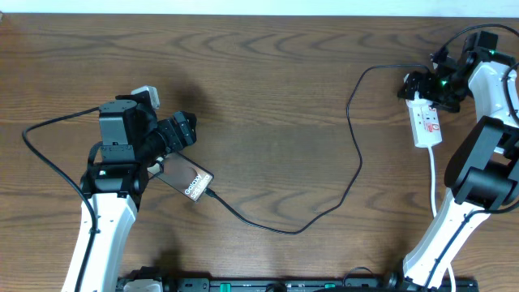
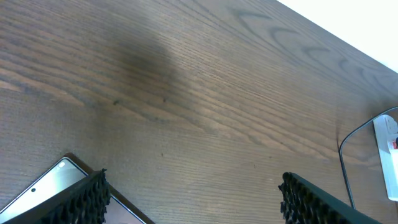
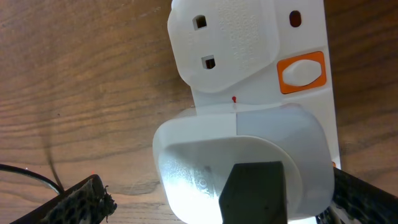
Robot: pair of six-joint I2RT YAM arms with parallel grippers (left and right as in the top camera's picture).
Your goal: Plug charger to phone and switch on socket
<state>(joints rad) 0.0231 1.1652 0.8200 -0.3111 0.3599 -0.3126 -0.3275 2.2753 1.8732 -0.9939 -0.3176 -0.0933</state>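
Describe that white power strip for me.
The power strip is narrow, white and plastic-looking, lying flat on the wooden table near its right edge. Up close: socket holes, an orange-framed white switch and a white plug seated in it. A white cord trails from one end; the open right gripper straddles the other.

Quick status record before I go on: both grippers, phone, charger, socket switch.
left gripper: open, by the phone, holding nothing
right gripper: open, over the white plug on the socket
phone: flat on the table
charger: tip meets phone's edge; seating unclear
switch: orange-framed, state unclear
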